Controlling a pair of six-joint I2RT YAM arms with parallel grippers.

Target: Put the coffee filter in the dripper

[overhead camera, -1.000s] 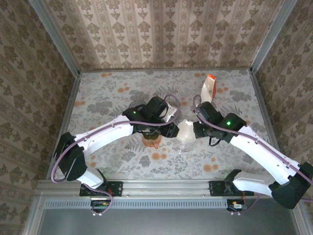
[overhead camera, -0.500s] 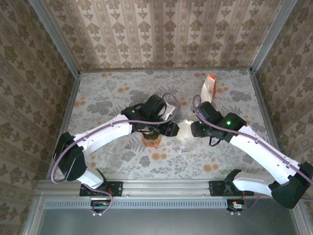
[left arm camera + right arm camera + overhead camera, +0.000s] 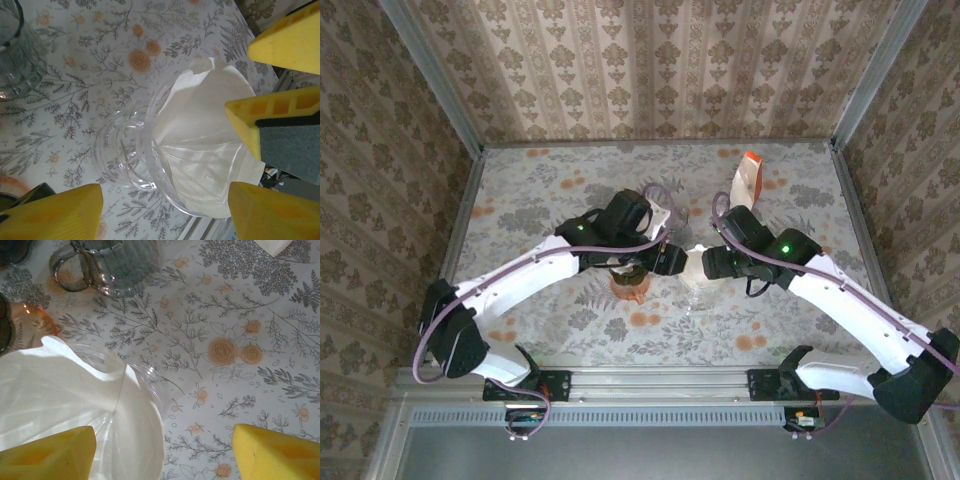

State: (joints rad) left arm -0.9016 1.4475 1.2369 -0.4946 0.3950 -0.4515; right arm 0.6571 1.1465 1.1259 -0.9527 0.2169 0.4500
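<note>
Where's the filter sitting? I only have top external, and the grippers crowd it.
Observer: Left wrist shows the coffee filter inside the glass dripper, with the paper edge past the rim.
Operator: Right gripper clamped on it?
Observer: No. Right wrist shows the right gripper open, with one finger at the filter's rim.
Operator: Left?
Observer: Left gripper is open too, fingers clear of the glass.

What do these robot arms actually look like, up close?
The left arm and right arm are smooth white tubes with chunky black joints and bases. A thin purple cable loops along each, and a small green light glows near each wrist. The fingers are bright yellow wedges.
</note>
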